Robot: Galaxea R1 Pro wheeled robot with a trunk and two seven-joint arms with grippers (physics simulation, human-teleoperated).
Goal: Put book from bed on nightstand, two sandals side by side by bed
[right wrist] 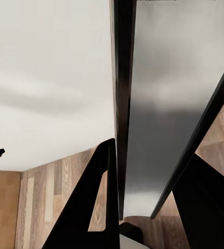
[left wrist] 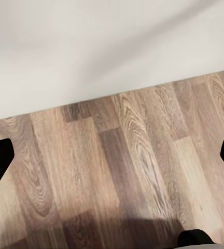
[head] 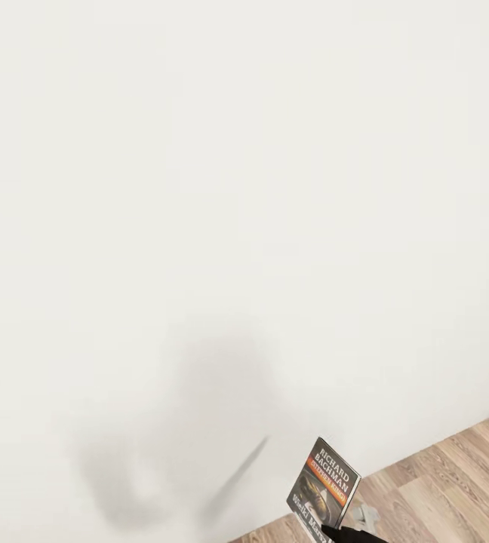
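The right gripper [right wrist: 143, 202] is closed on the book [right wrist: 158, 119], seen edge-on: a black finger [right wrist: 91, 207] presses one face, the other finger [right wrist: 205, 202] the opposite face. Behind them a white wall [right wrist: 44, 78] meets the wood-plank floor [right wrist: 55, 197].

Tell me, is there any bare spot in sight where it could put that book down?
Floor, and a furniture top. Bare wood planks run along the foot of the white wall, under the open left gripper. The brown wooden furniture top is in sight at the lower left of the right wrist view. The crowded spot is the right gripper, its fingers clamped on the book.
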